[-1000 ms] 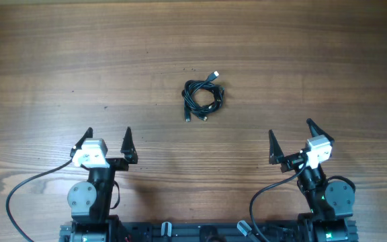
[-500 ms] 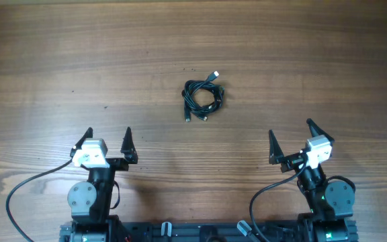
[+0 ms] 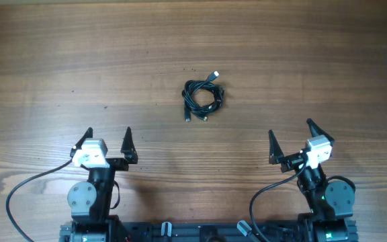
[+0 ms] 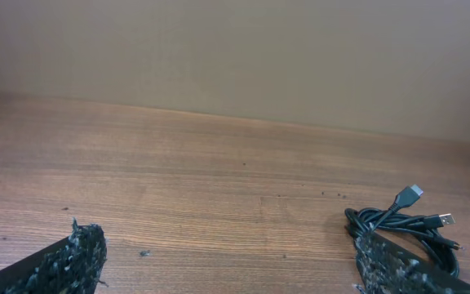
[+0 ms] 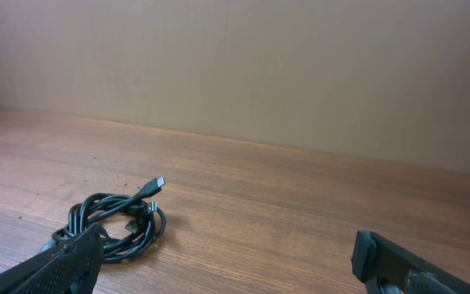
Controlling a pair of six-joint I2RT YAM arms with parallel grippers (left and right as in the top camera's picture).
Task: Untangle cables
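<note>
Only wrist views show beige wall (image 4: 235, 49) beyond cables (image 3: 203, 99). Both left tool (image 3: 107, 134) and right tool (image 3: 290, 129) gape empty, well short of cables; worktop (image 3: 46, 54) spreads wide around.

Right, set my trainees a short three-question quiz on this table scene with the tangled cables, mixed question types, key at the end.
1. True or false: the cables lie in one bundle on the table, touched by neither gripper.
2. The left gripper and the right gripper are: A both open, B both shut, C one clamped on a plug.
3. Fill in: in the right wrist view the bundle shows on the picture's ____ side.
Key: 1 true; 2 A; 3 left.
</note>
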